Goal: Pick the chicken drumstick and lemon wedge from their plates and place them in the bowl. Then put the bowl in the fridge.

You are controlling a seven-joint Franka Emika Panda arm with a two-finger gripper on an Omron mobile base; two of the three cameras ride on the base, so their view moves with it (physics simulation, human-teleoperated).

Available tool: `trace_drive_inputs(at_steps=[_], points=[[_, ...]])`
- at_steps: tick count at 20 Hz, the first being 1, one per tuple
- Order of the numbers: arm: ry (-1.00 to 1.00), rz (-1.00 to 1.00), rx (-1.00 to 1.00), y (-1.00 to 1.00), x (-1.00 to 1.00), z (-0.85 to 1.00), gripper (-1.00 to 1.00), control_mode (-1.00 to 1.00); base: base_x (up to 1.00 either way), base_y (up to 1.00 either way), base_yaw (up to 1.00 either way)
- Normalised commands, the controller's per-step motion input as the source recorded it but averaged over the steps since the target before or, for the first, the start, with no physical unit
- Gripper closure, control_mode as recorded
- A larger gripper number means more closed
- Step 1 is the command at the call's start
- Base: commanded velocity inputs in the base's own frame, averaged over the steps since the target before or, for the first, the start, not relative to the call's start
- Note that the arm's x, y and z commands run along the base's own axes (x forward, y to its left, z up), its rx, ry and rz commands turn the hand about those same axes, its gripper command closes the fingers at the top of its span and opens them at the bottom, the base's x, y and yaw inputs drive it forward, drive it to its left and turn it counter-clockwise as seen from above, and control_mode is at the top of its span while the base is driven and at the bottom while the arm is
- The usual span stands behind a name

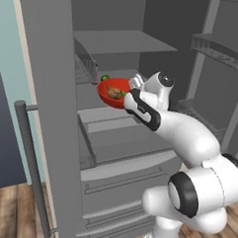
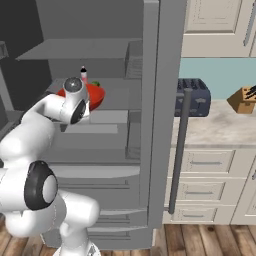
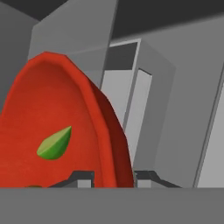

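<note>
My gripper (image 3: 113, 177) is shut on the rim of the red bowl (image 3: 52, 109), one fingertip on each side of the rim. The bowl (image 1: 111, 86) is held inside the open fridge (image 1: 120, 42), just over a middle shelf; whether it rests on the shelf I cannot tell. The brown chicken drumstick (image 1: 113, 92) lies in the bowl. The yellow-green lemon wedge (image 3: 54, 143) lies in it too. In the left base view the gripper (image 1: 128, 95) is at the bowl's right edge. From the right, the bowl (image 2: 96, 95) shows behind my hand. The plates are out of view.
The fridge doors (image 1: 47, 112) (image 2: 160, 100) stand open on both sides, each with a long bar handle (image 2: 179, 150). A small bottle (image 2: 83, 75) and a green item (image 1: 104, 77) stand on the shelf behind the bowl. A toaster (image 2: 192, 97) and a knife block (image 2: 243, 99) sit on the counter (image 2: 220, 130).
</note>
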Motion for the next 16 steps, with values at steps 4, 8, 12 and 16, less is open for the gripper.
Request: trace_drive_inputs(at_steps=[4, 8, 12, 16], points=[[-0.01, 0.0, 0.0, 0.0, 0.44, -0.05, 1.0, -1.0, 0.0, 0.0, 0.0], [0.0, 0.0, 0.0, 0.02, 0.47, 0.0, 1.0, -1.0, 0.0, 0.0, 0.0], [0.0, 0.0, 0.0, 0.05, 0.47, -0.02, 1.0, -1.0, 0.0, 0.0, 0.0], [0.01, 0.0, 0.0, 0.05, 0.45, -0.04, 1.0, -1.0, 0.0, 0.0, 0.0]])
